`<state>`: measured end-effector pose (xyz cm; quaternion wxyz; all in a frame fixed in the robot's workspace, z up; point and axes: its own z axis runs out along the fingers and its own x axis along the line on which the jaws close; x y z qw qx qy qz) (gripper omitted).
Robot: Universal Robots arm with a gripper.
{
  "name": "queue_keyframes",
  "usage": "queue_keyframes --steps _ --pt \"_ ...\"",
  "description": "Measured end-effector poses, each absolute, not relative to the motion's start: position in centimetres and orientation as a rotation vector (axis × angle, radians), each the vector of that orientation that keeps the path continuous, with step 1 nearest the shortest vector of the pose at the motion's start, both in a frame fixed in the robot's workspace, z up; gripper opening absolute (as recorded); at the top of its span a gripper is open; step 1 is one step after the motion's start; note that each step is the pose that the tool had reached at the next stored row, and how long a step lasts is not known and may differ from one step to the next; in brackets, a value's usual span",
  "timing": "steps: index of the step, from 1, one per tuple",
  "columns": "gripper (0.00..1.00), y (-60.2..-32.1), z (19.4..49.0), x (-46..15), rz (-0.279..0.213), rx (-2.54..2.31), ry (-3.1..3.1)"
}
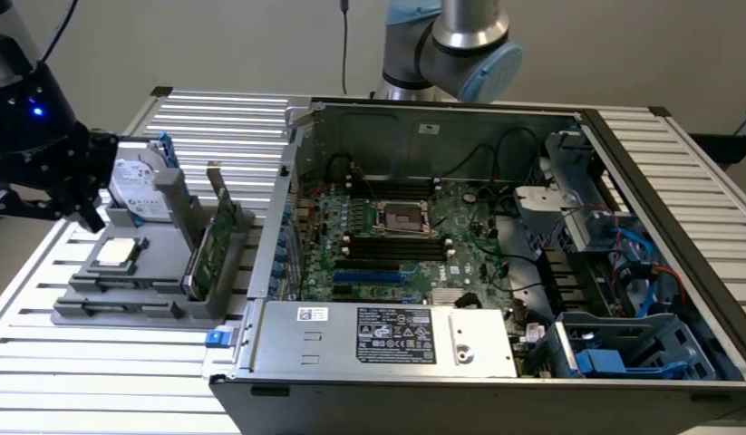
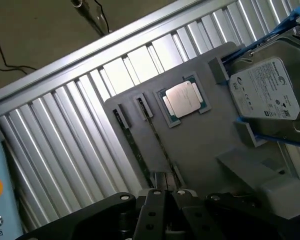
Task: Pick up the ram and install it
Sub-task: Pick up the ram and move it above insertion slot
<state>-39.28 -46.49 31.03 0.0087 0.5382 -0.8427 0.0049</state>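
We see the black gripper (image 1: 58, 204) hanging at about 9 o'clock in the exterior view, above the far end of a grey moulded plastic parts tray (image 1: 143, 313) that rests on a ribbed aluminium table (image 1: 107, 381). In the wrist view its 2 dark fingers (image 2: 155, 205) are pressed together, and we can make out nothing pinched between them.

The ram (image 2: 159, 142), a long, narrow green circuit-board stick, stands on edge in a slot of the tray (image 2: 200, 145), just beyond the fingertips. A second stick of the same kind (image 2: 132, 145) stands in the neighbouring slot. Just beside them a square silver processor chip (image 2: 182, 99) lies flat in its recess. Its engraved writing is too faint for us to read.

A grey hard drive with blue side rails (image 2: 265, 90) leans in the tray, and its white label carries a round logo and fine print we cannot read. A taller green expansion card (image 1: 216, 240) stands upright at the tray's 3 o'clock side.

At 3 o'clock of the tray lies an open black computer case (image 1: 469, 399) with a green motherboard (image 1: 397, 245) inside. Its silver power supply (image 1: 385, 335) wears a black label crowded with certification marks, too small to read, and a small white sticker
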Motion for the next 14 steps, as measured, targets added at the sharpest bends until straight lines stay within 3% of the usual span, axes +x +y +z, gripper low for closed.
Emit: queue_keyframes --steps 14 --pt "0.11 -46.49 30.58 -39.28 0.0 1.992 -2.384"
